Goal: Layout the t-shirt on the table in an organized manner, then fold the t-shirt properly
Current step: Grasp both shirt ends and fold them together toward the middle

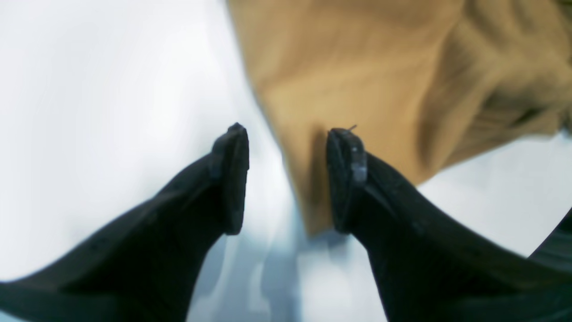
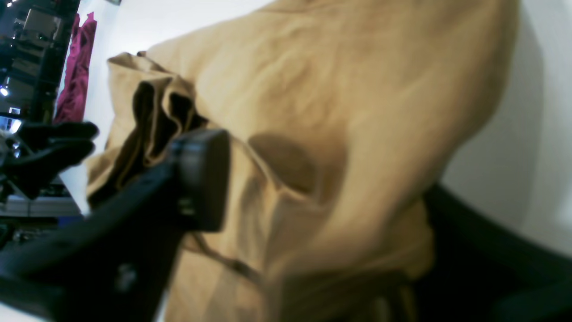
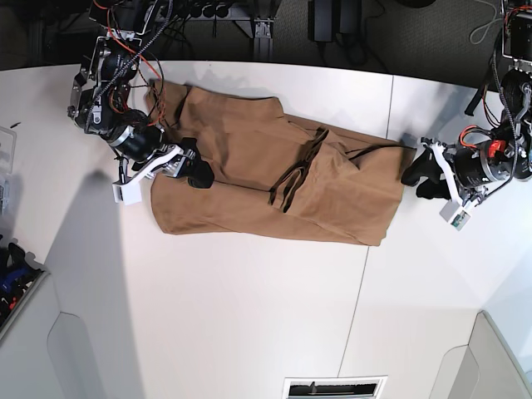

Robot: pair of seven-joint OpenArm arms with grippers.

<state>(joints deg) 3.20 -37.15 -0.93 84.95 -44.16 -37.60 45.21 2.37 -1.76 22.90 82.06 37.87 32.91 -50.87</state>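
Note:
The tan-brown t-shirt (image 3: 266, 166) lies lengthwise across the far half of the white table (image 3: 249, 307), with a dark creased fold (image 3: 291, 179) running through its middle. My right gripper (image 3: 195, 172) sits on the shirt's left part. In the right wrist view the right gripper (image 2: 317, 170) has its jaws wide apart; cloth (image 2: 339, 112) bulges between them and covers the far finger. My left gripper (image 3: 416, 170) rests at the shirt's right edge. In the left wrist view the left gripper (image 1: 288, 129) is open, the shirt's hem (image 1: 308, 179) lying against one finger (image 1: 346, 179).
A thin dark seam (image 3: 366, 249) crosses the table just right of centre. A bin (image 3: 10, 283) with small items sits at the left edge. Cables and equipment line the far edge behind the table. A maroon cloth (image 2: 76, 67) hangs beyond the table.

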